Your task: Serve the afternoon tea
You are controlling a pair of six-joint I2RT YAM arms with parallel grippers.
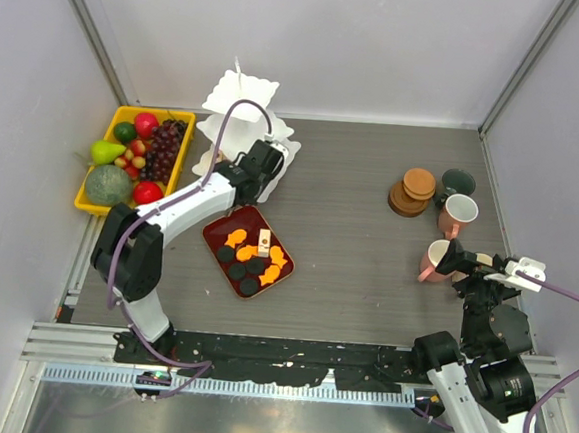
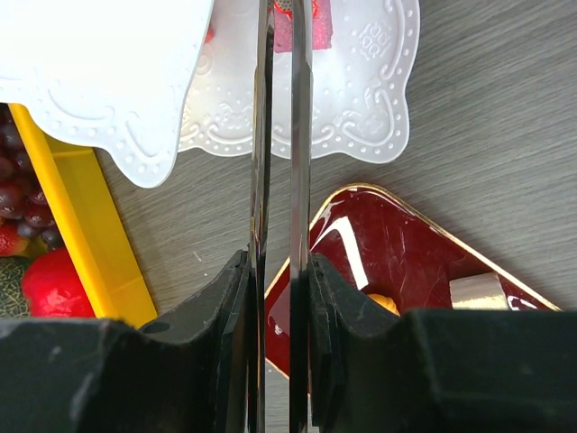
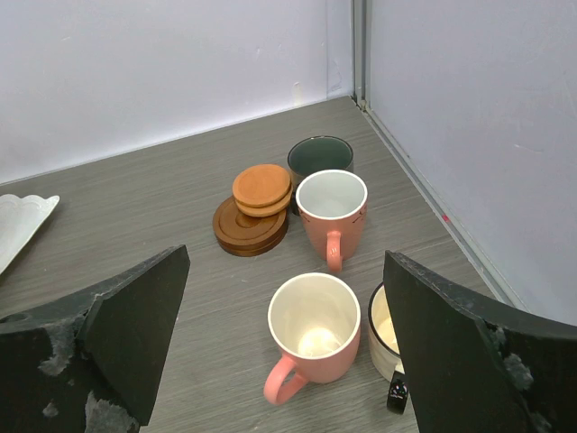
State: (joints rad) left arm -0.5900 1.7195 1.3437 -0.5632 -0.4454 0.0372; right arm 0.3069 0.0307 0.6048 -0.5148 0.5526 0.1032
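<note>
Top view: the white stand (image 1: 240, 102) sits at the back of the worktop (image 1: 352, 181), left of centre. The left jaws are right at the stand's near-right side, by the bottom tier. The red tray (image 1: 252, 217) lies just nearer than the stand, close enough for short carries, and holds orange pastries (image 1: 236, 238), black round pastries (image 1: 250, 266) and one cream piece (image 1: 265, 238). The yellow tray (image 1: 88, 206), left of the stand, is full of fruit (image 1: 139, 150) and isn't part of the job. The coasters (image 1: 412, 191) and mugs (image 1: 457, 215) are grouped well to the right of the stand, w/ the right jaws over them.

Left wrist: the jaws are clamped together on the metal tongs (image 2: 259, 162), prob. so the food is handled gently. The tong tips reach over the stand's lower plate (image 2: 370, 90), w/ a pink pastry (image 2: 315, 27) at the tips. Can't tell if it's pinched or already set down. The red tray (image 2: 388, 244) is nearer than the stand.

Right wrist: the jaws are wide apart w/ nothing btwn them, and the fingers (image 3: 117, 334) frame the near pink mug (image 3: 311, 338), but the arm is idle. A beige mug (image 3: 383, 329) is just beside it, partly hidden. Farther off are a 2nd pink mug (image 3: 332, 212), a green mug (image 3: 320, 153) and the stacked coasters (image 3: 257, 207). All mugs are upright and look empty. The stand edge (image 3: 22, 221) is far off to the left, and no mug sits on a coaster yet.
</note>
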